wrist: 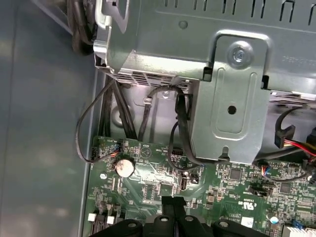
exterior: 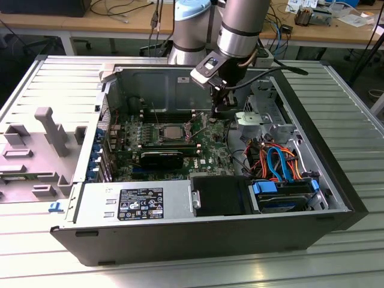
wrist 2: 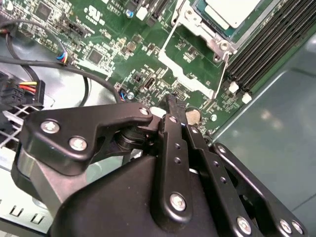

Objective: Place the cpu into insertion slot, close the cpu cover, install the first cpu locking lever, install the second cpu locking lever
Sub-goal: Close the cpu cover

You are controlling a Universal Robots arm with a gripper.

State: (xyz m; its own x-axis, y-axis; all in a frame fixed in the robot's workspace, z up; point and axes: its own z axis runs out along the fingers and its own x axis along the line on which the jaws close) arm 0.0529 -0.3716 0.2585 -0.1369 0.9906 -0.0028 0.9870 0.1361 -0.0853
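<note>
Matte black end effector (wrist 2: 173, 102) closed; square silvery cpu (wrist 2: 232, 10) beyond.

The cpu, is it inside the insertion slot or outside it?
Inside: in the second wrist view the cpu lies flat within the insertion slot, away from the gripper.

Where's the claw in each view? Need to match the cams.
Exterior view: black metal claw hangs inside the open computer case, to the exterior view's right of the silvery-grey square cpu.
Second wrist view: claw in the foreground, tip over the green circuit board.
First wrist view: claw tip over that board, near the round silver coin battery.
Shared landmark: the coin battery beside the tip in both wrist views.
</note>
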